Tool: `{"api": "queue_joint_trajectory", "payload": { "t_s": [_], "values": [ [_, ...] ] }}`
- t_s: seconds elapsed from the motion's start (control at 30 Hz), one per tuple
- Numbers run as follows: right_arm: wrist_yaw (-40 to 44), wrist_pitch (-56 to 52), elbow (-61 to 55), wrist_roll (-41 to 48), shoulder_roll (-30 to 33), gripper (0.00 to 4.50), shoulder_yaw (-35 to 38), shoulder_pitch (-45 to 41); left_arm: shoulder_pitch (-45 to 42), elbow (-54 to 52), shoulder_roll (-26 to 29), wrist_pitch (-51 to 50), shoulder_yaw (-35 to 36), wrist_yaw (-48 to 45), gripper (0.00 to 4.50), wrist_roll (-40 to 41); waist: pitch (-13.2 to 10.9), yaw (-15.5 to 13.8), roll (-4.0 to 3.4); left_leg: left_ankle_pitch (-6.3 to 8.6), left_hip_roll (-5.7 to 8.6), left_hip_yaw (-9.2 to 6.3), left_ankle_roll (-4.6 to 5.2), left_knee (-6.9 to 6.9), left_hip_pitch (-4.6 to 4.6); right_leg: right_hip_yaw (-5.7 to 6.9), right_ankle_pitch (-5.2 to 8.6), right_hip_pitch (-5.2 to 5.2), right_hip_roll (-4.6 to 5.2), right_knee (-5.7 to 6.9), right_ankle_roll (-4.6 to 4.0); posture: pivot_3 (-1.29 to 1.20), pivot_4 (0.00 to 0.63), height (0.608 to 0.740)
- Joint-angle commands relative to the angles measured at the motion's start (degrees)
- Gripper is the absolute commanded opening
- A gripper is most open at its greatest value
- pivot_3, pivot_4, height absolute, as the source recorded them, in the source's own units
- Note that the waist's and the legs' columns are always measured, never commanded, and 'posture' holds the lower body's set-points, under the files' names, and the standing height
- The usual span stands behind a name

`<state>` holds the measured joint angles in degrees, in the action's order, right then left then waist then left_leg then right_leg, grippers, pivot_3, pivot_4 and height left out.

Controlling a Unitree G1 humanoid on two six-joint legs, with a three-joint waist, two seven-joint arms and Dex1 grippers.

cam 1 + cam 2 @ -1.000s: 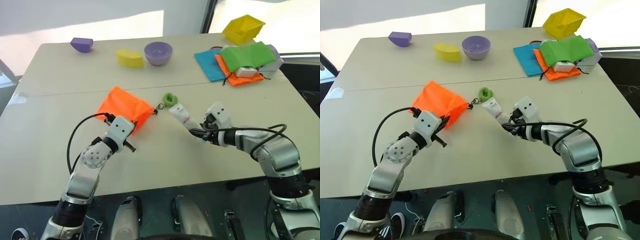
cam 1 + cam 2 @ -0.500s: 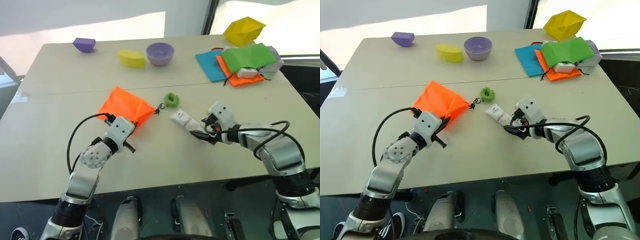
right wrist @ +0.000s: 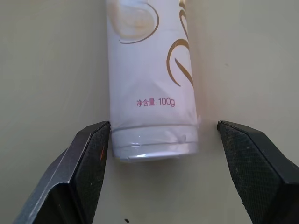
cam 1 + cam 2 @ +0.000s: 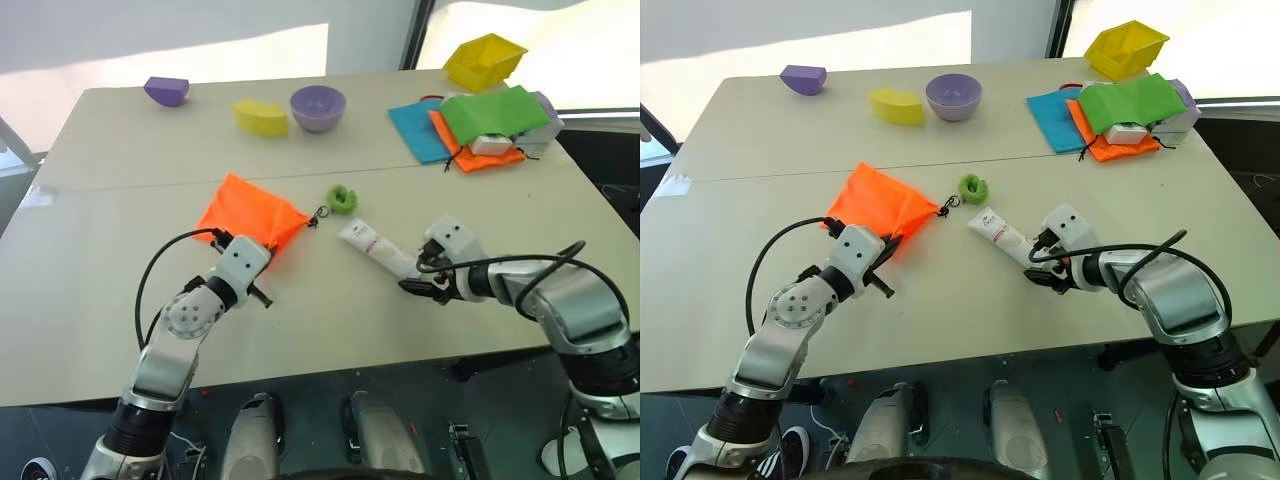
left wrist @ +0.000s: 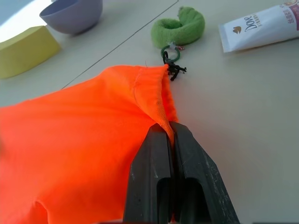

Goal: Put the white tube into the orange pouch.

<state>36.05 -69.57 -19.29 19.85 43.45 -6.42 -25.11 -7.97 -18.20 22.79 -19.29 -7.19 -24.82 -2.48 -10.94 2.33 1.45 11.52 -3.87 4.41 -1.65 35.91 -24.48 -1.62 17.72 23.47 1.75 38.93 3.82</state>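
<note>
Tube (image 4: 377, 249) lies flat on the table, long axis running toward ten o'clock from my wide-open, empty right gripper (image 3: 156, 161), while my left gripper (image 5: 172, 140) pinches the pouch (image 4: 245, 212) rim.

A pale beige table (image 4: 90, 300) with a seam across its middle carries everything. At its far edge sit a purple wedge-shaped block (image 4: 165, 90), a yellow block (image 4: 260, 116), a lavender plastic bowl (image 4: 318, 107) and a yellow plastic bin (image 4: 486, 60). Stacked blue, orange and green cloths (image 4: 470, 125) lie nearby. Mid-table lie the bright orange fabric pouch (image 4: 245, 212), a green ring (image 4: 342, 198) and the white plastic tube (image 4: 378, 248).
</note>
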Motion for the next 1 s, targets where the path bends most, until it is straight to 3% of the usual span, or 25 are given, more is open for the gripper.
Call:
{"api": "queue_joint_trajectory", "payload": {
  "t_s": [0.03, 0.1, 0.2, 0.23, 0.57, 0.7, 0.83, 1.0],
  "values": [
    [-1.2, 0.7, 0.3, -0.1, -1.2, 3.79, 0.7, -0.5, -0.2, -1.7, 0.0, 1.0, 0.5, 0.0, 0.00, 0.2, 0.0, 0.0, 0.00, 0.00, 0.00, 0.00, 0.00, 0.01, 0.00, 0.00, 0.00, 0.00, 0.00, 0.00, 0.00, 0.00, 0.150, 0.740],
    [-1.4, 0.9, 0.5, -0.2, -1.1, 3.79, 0.6, -0.2, -0.2, -1.9, 0.2, 0.8, 0.6, -0.1, 0.00, 0.3, 0.0, 0.0, 0.01, 0.00, 0.00, 0.00, 0.00, 0.03, 0.00, 0.00, -0.01, -0.01, 0.00, 0.00, 0.00, 0.00, 0.150, 0.740],
    [-1.1, 2.0, 0.8, -0.4, -0.3, 2.90, 0.1, 0.3, 0.2, -2.4, 0.6, 0.5, 0.9, -0.3, 0.00, 0.3, 0.0, 0.0, 0.01, 0.00, 0.00, 0.01, 0.00, 0.06, 0.00, 0.00, -0.01, -0.02, 0.00, 0.00, 0.01, 0.00, 0.150, 0.740],
    [-1.1, 2.1, 0.8, -0.5, -0.2, 2.40, 0.0, 0.3, 0.4, -2.7, 0.8, 0.3, 1.0, -0.4, 0.00, 0.3, 0.0, 0.0, 0.01, 0.00, 0.00, 0.01, 0.00, 0.06, 0.00, 0.00, -0.01, -0.02, 0.00, 0.00, 0.02, 0.00, 0.150, 0.740],
    [3.2, 8.1, -5.4, 2.8, -1.4, 2.40, 0.7, -0.1, 4.1, -8.0, 4.6, -2.4, 4.4, -2.4, 0.00, 2.3, 0.0, 0.3, 0.00, 0.00, -0.01, 0.02, 0.00, 0.02, 0.00, 0.00, -0.01, 0.02, -0.02, 0.00, 0.02, 0.00, 0.150, 0.740],
    [5.3, 7.6, -9.2, 5.4, -3.0, 2.40, -2.4, -0.1, 3.9, -8.3, 4.6, -3.2, 4.5, -1.9, 0.00, 2.0, 0.0, 0.0, 0.03, 0.00, -0.04, -0.04, 0.00, -0.05, -0.01, 0.03, -0.01, 0.04, -0.06, 0.00, 0.04, 0.00, 0.150, 0.740],
    [3.2, 9.7, -6.7, 0.3, -4.4, 2.40, -10.3, -1.6, 2.8, -8.4, 3.8, -4.0, 4.0, -1.2, 0.00, 1.7, 0.0, 0.0, 0.05, 0.01, -0.03, -0.02, 0.00, 0.00, -0.02, 0.03, 0.02, 0.01, 0.01, 0.00, -0.04, 0.00, 0.150, 0.740],
    [0.1, 8.6, -2.9, 0.3, -10.8, 2.40, -10.7, -4.1, 3.2, -9.3, 4.4, -4.3, 4.0, -1.4, 0.00, 1.7, 0.0, 0.3, 0.09, 0.01, -0.02, 0.07, 0.00, 0.12, -0.02, 0.00, 0.04, 0.00, 0.13, 0.00, -0.13, 0.00, 0.150, 0.740]
  ]
}}
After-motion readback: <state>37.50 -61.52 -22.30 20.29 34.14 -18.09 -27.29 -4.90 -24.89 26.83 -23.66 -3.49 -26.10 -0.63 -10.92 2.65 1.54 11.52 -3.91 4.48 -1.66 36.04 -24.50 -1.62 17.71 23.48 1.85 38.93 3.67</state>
